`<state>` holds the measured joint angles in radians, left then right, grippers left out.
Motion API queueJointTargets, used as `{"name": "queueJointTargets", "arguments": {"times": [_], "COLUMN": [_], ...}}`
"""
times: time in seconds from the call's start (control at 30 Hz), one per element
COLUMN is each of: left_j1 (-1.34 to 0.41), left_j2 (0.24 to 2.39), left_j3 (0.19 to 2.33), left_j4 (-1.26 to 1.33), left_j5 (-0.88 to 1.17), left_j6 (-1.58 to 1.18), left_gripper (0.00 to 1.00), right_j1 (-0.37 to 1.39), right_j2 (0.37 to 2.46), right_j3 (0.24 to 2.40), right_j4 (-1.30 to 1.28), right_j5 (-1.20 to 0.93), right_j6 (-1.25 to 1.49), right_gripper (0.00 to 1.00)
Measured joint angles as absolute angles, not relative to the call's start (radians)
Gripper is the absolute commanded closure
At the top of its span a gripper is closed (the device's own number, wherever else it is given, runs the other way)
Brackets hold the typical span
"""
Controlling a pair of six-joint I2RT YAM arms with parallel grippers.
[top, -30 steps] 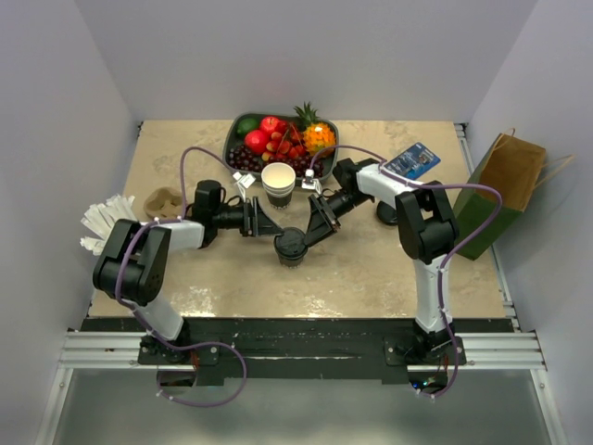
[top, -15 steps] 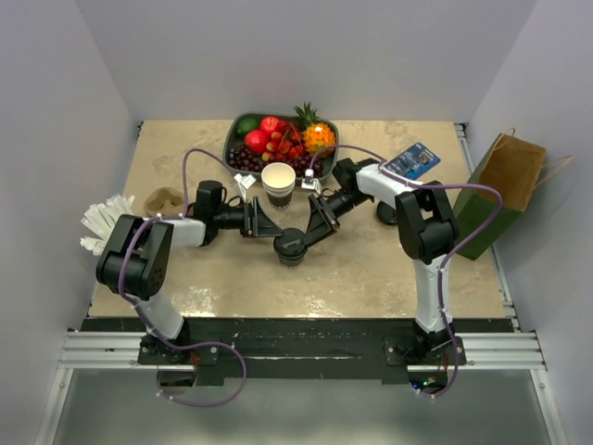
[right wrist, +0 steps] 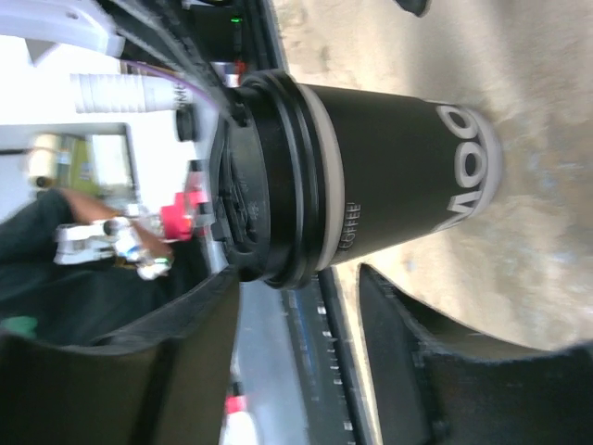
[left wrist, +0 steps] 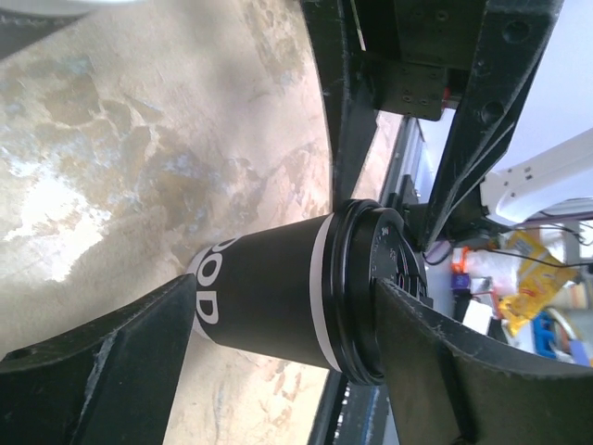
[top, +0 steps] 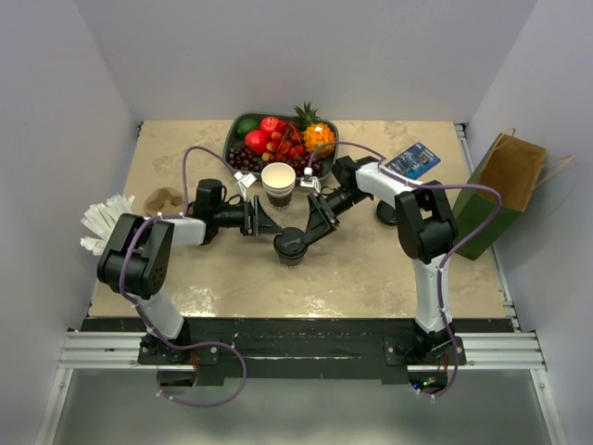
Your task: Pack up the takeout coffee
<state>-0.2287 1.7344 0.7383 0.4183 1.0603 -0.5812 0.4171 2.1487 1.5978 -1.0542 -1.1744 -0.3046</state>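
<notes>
The takeout coffee, a dark-sleeved paper cup with a black lid, stands upright on the table's middle. My left gripper comes at it from the left and my right gripper from the right, both just behind it. In the left wrist view the takeout coffee lies across the open left gripper, with one finger by its base and the other against the lid. In the right wrist view the takeout coffee sits beside the open right gripper, whose gap is empty.
A stack of lidless white cups stands just behind the grippers, in front of a fruit bowl. A loose black lid and a blue packet lie to the right. A paper bag stands at the right edge. A brown holder and white napkins lie left.
The left gripper's fingers have spread a little wider and its arm has shifted slightly. The cup stays where it was.
</notes>
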Motion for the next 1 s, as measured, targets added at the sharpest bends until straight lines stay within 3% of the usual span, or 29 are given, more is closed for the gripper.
{"name": "queueJointTargets", "arguments": {"times": [0.23, 0.67, 0.87, 0.9, 1.0], "left_j1": [-0.229, -0.229, -0.229, -0.229, -0.228], "left_j2": [1.694, 1.644, 1.640, 1.639, 1.634], "left_j3": [0.738, 0.737, 0.778, 0.791, 0.824], "left_j4": [0.392, 0.240, 0.183, 0.165, 0.113], "left_j5": [1.044, 1.036, 1.016, 1.007, 0.975], "left_j6": [-0.521, -0.381, -0.326, -0.309, -0.260], "left_gripper": [0.17, 0.19, 0.12, 0.00, 0.00], "right_j1": [0.417, 0.414, 0.413, 0.412, 0.408], "right_j2": [2.147, 2.146, 2.139, 2.137, 2.118], "right_j3": [1.610, 1.620, 1.638, 1.646, 1.657], "right_j4": [-1.038, -0.991, -0.986, -0.979, -0.959], "right_j5": [-1.153, -1.118, -1.110, -1.102, -1.073], "right_j6": [-0.329, -0.286, -0.301, -0.308, -0.319], "right_gripper": [0.38, 0.41, 0.31, 0.29, 0.26]}}
